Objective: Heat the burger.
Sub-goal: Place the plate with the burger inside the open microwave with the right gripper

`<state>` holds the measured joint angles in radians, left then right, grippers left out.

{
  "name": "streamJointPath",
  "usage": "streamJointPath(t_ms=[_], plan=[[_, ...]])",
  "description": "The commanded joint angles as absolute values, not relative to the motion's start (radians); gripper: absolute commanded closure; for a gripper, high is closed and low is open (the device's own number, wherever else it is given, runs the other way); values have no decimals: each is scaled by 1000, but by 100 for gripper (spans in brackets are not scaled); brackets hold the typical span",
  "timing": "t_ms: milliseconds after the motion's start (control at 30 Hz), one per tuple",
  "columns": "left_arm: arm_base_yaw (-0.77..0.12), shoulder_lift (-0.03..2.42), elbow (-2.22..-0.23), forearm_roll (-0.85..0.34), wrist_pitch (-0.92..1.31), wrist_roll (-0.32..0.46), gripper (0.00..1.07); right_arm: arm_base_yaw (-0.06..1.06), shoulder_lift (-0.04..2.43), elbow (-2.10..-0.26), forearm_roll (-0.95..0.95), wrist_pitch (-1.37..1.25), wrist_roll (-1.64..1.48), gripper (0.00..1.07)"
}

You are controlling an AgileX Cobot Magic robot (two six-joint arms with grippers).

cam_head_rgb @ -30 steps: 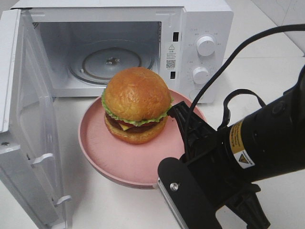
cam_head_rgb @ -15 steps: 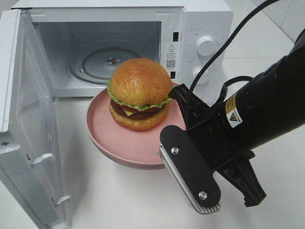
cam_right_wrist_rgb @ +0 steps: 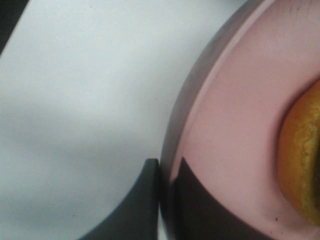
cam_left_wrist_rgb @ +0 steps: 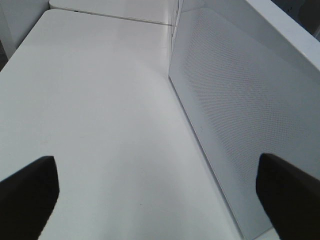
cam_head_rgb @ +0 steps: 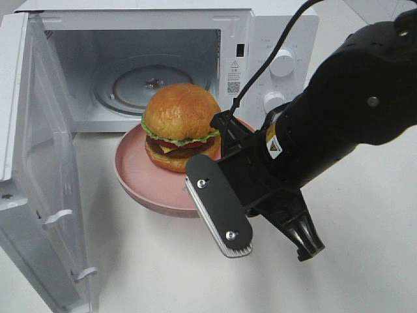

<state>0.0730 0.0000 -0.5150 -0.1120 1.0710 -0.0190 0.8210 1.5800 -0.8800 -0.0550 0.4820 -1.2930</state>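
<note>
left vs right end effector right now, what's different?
The right end effector is shut on the rim of the pink plate; the left end effector is wide open and holds nothing. The right one holds the plate with the burger in front of the open microwave; the left one hangs over the table beside a white dotted panel. Both have dark fingers.

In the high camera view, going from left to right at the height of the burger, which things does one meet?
Open microwave door → pink plate with the burger on it → right gripper, clamped on the plate's rim → its black arm.
</note>
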Motion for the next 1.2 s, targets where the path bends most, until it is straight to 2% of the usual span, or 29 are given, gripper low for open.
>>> streamJointPath(t_ms=[33, 233, 567, 1200], plan=[[68, 0, -515, -114, 1067, -17, 4, 816, 1618, -935, -75, 393, -1278, 107], [68, 0, -515, -114, 1067, -17, 4, 816, 1677, -988, -88, 371, -1243, 107], [68, 0, -515, -114, 1067, -17, 4, 816, 1793, -1117, -213, 366, -1066, 107], [68, 0, -515, -114, 1067, -17, 4, 816, 1944, -1304, -221, 367, -1031, 107]])
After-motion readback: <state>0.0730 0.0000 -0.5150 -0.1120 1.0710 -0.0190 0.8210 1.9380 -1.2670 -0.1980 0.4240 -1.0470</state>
